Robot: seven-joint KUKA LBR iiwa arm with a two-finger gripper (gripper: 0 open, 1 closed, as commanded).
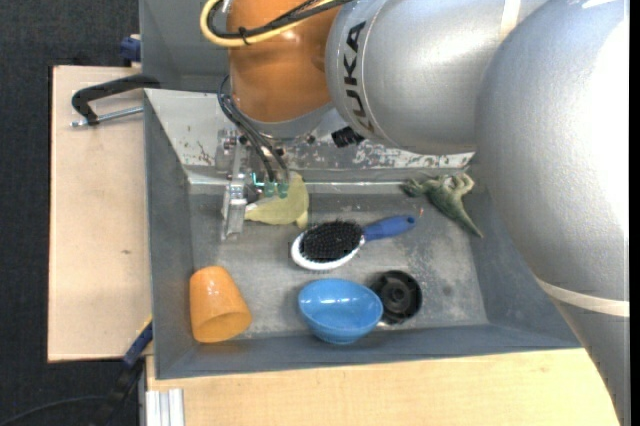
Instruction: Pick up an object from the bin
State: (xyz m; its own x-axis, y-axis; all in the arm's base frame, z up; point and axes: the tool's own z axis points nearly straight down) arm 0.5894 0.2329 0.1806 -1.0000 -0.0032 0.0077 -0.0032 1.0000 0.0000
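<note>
In the far left part of the bin, close under its back wall, my gripper is down near the floor, right beside a pale yellow, flattish piece. My own orange wrist cover hangs over the tool, so I cannot tell whether it is open or closed, nor whether the yellow piece sits inside it or merely touches its side. I judge that piece to be the likely pick: it is the nearest thing, and it lies clear enough of the rest to be taken alone. The hairbrush, black-bristled with a blue handle, lies just in front of it, so a careless move could nudge it. The blue bowl, the black round cap, the orange cup and the green toy dinosaur lie farther off, along the near and right sides, out of my way.
</note>
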